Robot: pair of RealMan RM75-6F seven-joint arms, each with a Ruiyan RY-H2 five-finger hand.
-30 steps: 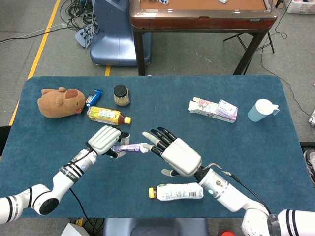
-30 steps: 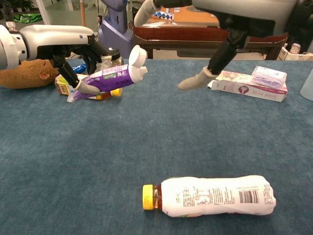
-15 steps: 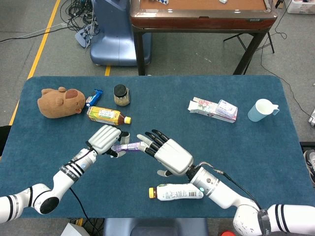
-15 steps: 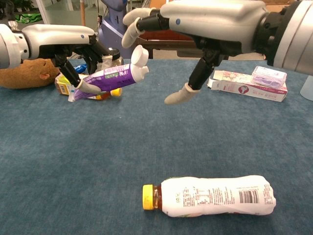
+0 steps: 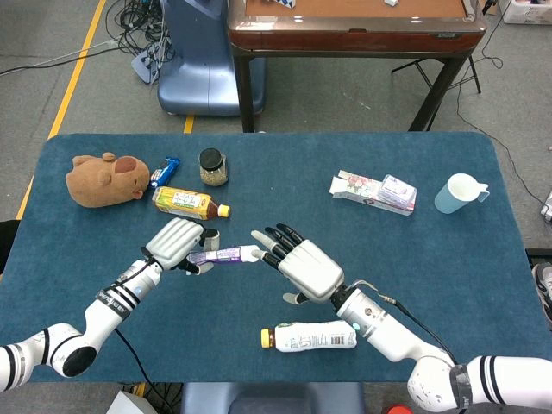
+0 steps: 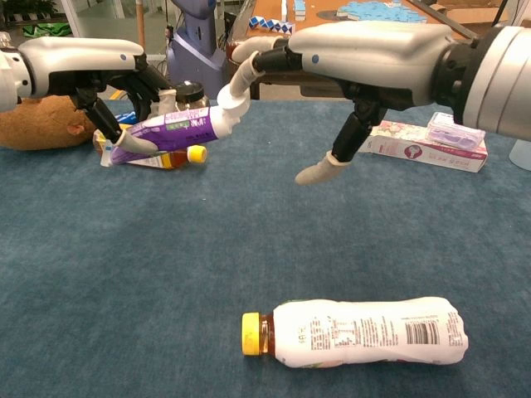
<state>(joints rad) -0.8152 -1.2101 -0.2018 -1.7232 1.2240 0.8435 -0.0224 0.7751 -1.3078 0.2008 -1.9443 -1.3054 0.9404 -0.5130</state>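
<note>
My left hand (image 5: pixel 177 244) grips a purple tube (image 5: pixel 220 255) by its tail end and holds it above the blue table (image 5: pixel 431 259), cap pointing right. In the chest view the left hand (image 6: pixel 108 83) holds the tube (image 6: pixel 178 128) tilted slightly upward. My right hand (image 5: pixel 306 266) is spread with nothing in it. Its fingertips (image 6: pixel 242 76) reach the tube's white cap (image 6: pixel 231 108), and the thumb (image 6: pixel 319 172) hangs apart below. A white-labelled bottle with a yellow cap (image 5: pixel 309 336) lies on its side just in front of the right hand.
A brown plush toy (image 5: pixel 105 178), a blue wrapper (image 5: pixel 164 171), a small jar (image 5: pixel 212 166) and a lying yellow tea bottle (image 5: pixel 188 203) sit at the far left. A flat box (image 5: pixel 373 191) and a light blue cup (image 5: pixel 459 192) are at the far right.
The left hand has shifted the tube a little to the left and leveled it. The right hand has swung its fingers onto the tube's cap.
</note>
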